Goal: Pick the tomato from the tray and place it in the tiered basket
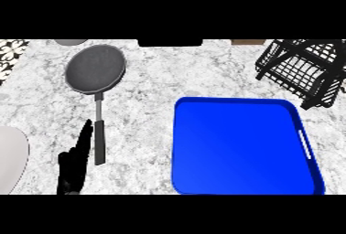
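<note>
Resting open-fingered beside a frying pan (95, 69), the left hand (73, 167) shares speckled counter (202, 68) with blue tray (243, 146).

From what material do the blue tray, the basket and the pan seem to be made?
Blue tray: probably plastic, with a smooth, glossy, uniform blue surface. Tiered basket: seemingly metal wire coated black, an open grid of thin bars. Frying pan: likely metal, with a matte dark grey dish and a darker handle.

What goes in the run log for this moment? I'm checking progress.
left hand: open beside pan handle | right hand: unseen | tray: no tomato visible | basket: far right
</note>
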Action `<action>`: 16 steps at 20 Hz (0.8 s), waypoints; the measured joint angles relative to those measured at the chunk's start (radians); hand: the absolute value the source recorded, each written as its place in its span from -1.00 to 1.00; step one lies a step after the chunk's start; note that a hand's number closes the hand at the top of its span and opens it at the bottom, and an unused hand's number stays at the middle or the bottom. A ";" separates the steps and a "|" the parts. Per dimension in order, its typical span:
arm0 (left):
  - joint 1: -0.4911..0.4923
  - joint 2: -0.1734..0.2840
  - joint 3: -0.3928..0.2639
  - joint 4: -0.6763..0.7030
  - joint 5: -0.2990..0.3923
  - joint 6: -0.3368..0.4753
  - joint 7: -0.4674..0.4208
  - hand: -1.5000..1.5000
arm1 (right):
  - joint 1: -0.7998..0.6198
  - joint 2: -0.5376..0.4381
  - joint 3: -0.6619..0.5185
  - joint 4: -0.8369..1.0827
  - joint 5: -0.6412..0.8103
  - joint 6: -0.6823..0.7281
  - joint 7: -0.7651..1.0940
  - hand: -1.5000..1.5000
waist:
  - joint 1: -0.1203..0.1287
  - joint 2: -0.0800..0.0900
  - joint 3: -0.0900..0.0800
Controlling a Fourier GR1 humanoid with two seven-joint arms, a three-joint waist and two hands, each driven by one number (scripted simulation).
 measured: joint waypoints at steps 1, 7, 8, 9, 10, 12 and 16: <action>-0.010 -0.006 0.000 0.016 -0.001 -0.005 -0.005 0.00 | -0.016 -0.025 -0.019 -0.004 -0.018 0.021 0.018 1.00 | 0.003 0.000 0.000; -0.030 -0.017 -0.001 0.011 -0.022 -0.009 0.021 0.00 | -0.182 -0.142 0.000 0.119 -0.025 0.041 0.082 1.00 | 0.023 0.005 0.000; -0.022 -0.018 -0.003 -0.002 -0.027 -0.009 0.027 0.00 | -0.203 -0.152 0.009 0.133 -0.024 0.040 0.092 1.00 | 0.024 0.005 0.000; -0.026 -0.023 -0.004 0.004 -0.029 -0.011 0.027 0.00 | -0.232 -0.164 0.029 0.169 -0.015 0.031 0.092 1.00 | 0.026 0.006 0.000; -0.025 -0.022 0.002 0.010 -0.027 -0.019 0.014 0.00 | -0.259 -0.168 0.046 0.182 -0.010 0.023 0.109 1.00 | 0.028 0.006 0.000; -0.034 -0.029 0.001 0.014 -0.031 -0.021 0.022 0.00 | -0.316 -0.180 0.091 0.245 0.012 0.000 0.114 1.00 | 0.032 0.007 0.000; -0.017 -0.030 0.004 0.001 -0.036 -0.030 0.001 0.00 | -0.419 -0.181 0.175 0.391 0.062 -0.055 0.088 1.00 | 0.040 0.009 0.000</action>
